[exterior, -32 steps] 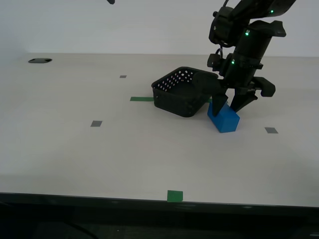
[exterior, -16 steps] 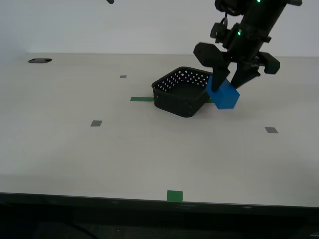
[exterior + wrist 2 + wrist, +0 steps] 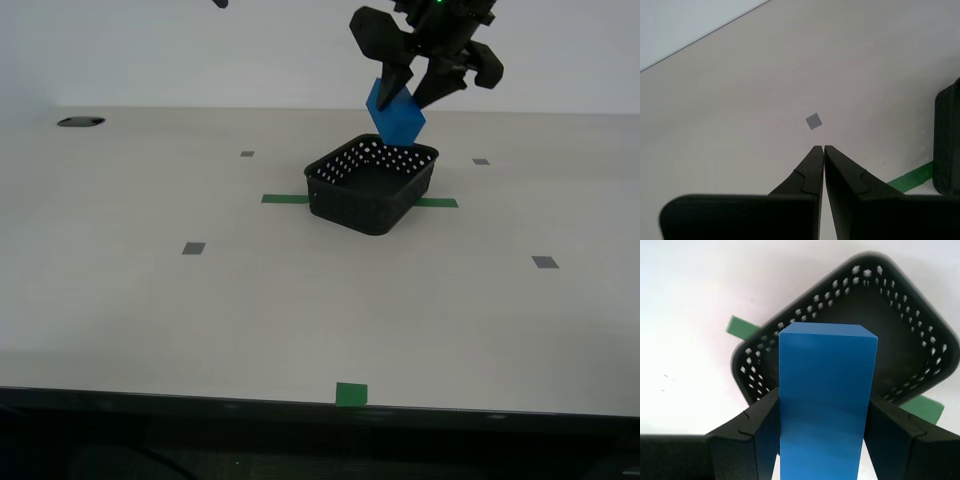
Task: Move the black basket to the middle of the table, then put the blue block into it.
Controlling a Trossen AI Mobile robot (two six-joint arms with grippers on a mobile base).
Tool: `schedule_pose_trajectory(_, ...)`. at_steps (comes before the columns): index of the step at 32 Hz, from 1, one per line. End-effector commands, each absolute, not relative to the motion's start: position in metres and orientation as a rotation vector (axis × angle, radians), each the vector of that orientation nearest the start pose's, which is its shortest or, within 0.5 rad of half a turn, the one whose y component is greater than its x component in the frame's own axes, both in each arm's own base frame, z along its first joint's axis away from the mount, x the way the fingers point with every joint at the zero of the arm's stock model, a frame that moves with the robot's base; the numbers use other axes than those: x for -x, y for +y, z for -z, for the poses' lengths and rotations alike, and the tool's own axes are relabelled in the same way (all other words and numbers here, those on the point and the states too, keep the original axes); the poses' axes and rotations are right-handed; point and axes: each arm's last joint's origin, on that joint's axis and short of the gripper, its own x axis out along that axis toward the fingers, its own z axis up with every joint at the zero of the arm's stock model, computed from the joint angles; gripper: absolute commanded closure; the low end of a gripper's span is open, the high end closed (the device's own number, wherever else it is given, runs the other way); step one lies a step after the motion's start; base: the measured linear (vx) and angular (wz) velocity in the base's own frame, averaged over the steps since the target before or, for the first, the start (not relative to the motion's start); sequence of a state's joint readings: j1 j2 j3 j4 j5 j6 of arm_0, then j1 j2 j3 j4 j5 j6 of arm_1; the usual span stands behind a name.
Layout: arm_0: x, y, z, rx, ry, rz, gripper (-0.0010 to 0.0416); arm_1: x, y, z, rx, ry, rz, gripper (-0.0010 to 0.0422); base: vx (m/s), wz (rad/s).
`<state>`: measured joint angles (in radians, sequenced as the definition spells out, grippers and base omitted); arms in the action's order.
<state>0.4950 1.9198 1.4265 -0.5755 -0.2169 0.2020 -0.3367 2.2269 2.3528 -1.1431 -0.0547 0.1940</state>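
The black basket point(image 3: 372, 187) stands near the middle of the table point(image 3: 200, 310), over a green tape strip. My first gripper point(image 3: 415, 95) is shut on the blue block point(image 3: 396, 114) and holds it tilted in the air just above the basket's far rim. In the first wrist view the blue block point(image 3: 824, 405) sits between the two fingers with the basket point(image 3: 890, 325) open below it. My second gripper point(image 3: 823, 149) is shut and empty above bare table, with the basket's edge point(image 3: 946, 145) beside it; it does not show clearly in the exterior view.
Green tape strips point(image 3: 285, 198) lie beside the basket, and a green tape square point(image 3: 351, 393) sits near the dark front edge. Small grey square marks point(image 3: 194, 248) dot the table. A dark oval object point(image 3: 80, 122) lies at the far back of the exterior view's left.
My first gripper took the blue block off the table beside the basket, lifted it and carried it toward the exterior view's left, to above the basket. The basket has not moved.
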Motion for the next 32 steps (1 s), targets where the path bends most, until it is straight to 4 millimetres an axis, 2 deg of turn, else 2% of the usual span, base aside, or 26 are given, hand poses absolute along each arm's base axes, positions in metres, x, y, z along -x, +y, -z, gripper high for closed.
schedule_pose_trajectory(1, -0.369, 0.208, -0.196, -0.005, 1.111, -0.550, 0.0406, -0.442, -0.152, -0.322, -0.376, 0.974, 0.358, 0.0412, 0.002, -0.043)
schedule_pose_trajectory(3, -0.380, 0.214, -0.210, 0.005, 1.042, -0.573, 0.0406, -0.443, -0.145, -0.321, -0.375, 0.988, 0.341, 0.0412, 0.006, 0.031)
schedule_pose_trajectory(6, -0.383, 0.212, -0.217, 0.000, 1.031, -0.568, 0.0404, -0.443, -0.145, -0.321, -0.374, 0.987, 0.337, 0.0412, 0.000, 0.000)
schedule_pose_trajectory(8, -0.382, 0.212, -0.214, 0.000, 1.036, -0.566, 0.0392, -0.444, -0.144, -0.320, -0.370, 0.991, 0.334, 0.0412, 0.000, 0.000)
schedule_pose_trajectory(9, -0.380, 0.211, -0.207, 0.004, 1.058, -0.562, 0.0362, -0.444, -0.144, -0.320, -0.370, 0.991, 0.333, 0.0412, 0.000, 0.000)
schedule_pose_trajectory(10, -0.379, 0.210, -0.206, 0.005, 1.064, -0.560, 0.0353, -0.444, -0.144, -0.320, -0.370, 0.991, 0.333, 0.0412, 0.000, 0.000)
schedule_pose_trajectory(11, -0.377, 0.208, -0.201, 0.008, 1.083, -0.553, 0.0311, -0.444, -0.143, -0.320, -0.369, 0.991, 0.332, 0.0412, 0.000, 0.000)
schedule_pose_trajectory(17, -0.375, 0.208, -0.200, 0.011, 1.105, -0.551, 0.0184, -0.445, -0.142, -0.320, -0.368, 0.992, 0.329, 0.0412, 0.000, 0.000)
schedule_pose_trajectory(19, -0.375, 0.208, -0.200, 0.012, 1.110, -0.550, 0.0168, -0.445, -0.142, -0.320, -0.368, 0.992, 0.329, 0.0412, 0.000, 0.000)
schedule_pose_trajectory(21, -0.374, 0.208, -0.200, 0.013, 1.118, -0.548, 0.0125, -0.445, -0.142, -0.320, -0.368, 0.992, 0.329, 0.0412, 0.000, 0.000)
schedule_pose_trajectory(24, -0.374, 0.207, -0.200, 0.013, 1.121, -0.547, 0.0090, -0.445, -0.142, -0.320, -0.368, 0.992, 0.329, 0.0412, 0.000, 0.000)
schedule_pose_trajectory(25, -0.374, 0.207, -0.200, 0.013, 1.121, -0.547, 0.0091, -0.445, -0.142, -0.320, -0.368, 0.992, 0.329, 0.0412, 0.000, 0.000)
schedule_pose_trajectory(29, -0.374, 0.207, -0.199, 0.014, 1.128, -0.545, 0.0148, -0.445, -0.142, -0.320, -0.368, 0.992, 0.329, 0.0412, 0.000, 0.000)
schedule_pose_trajectory(32, -0.374, 0.207, -0.199, 0.015, 1.129, -0.545, 0.0277, -0.445, -0.142, -0.320, -0.368, 0.993, 0.329, 0.0412, 0.000, 0.000)
